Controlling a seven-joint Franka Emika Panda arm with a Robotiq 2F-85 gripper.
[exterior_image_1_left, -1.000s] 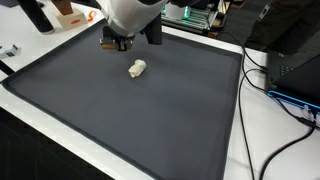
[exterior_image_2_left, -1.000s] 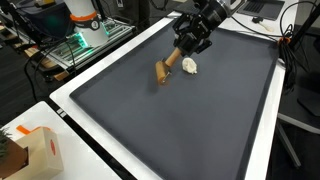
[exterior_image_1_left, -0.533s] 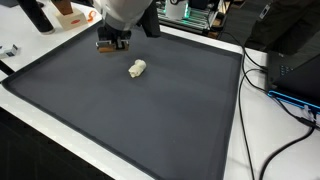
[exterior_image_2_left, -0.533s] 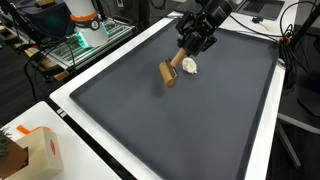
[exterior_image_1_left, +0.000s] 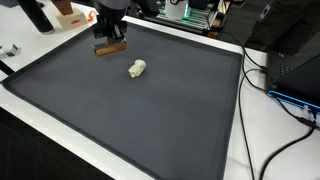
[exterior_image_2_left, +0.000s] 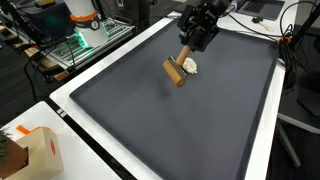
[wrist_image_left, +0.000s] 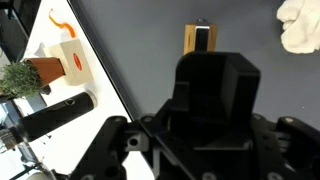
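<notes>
A short brown wooden hand roller (exterior_image_2_left: 175, 72) hangs tilted, pinched at its top end, low over the dark mat (exterior_image_2_left: 140, 120).

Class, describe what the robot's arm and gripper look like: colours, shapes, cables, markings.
The gripper is matte black and blocky, with an angular housing that fills much of the wrist view. The part of the arm that shows above it is dark too. No markings or loose cables can be made out.

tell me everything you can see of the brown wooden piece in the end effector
The brown wooden piece is a short hand roller, tan like bare wood. The end effector grips its upper end, so it hangs tilted over the dark mat, beside a white lump. Whether its lower end touches the mat is unclear.
</notes>
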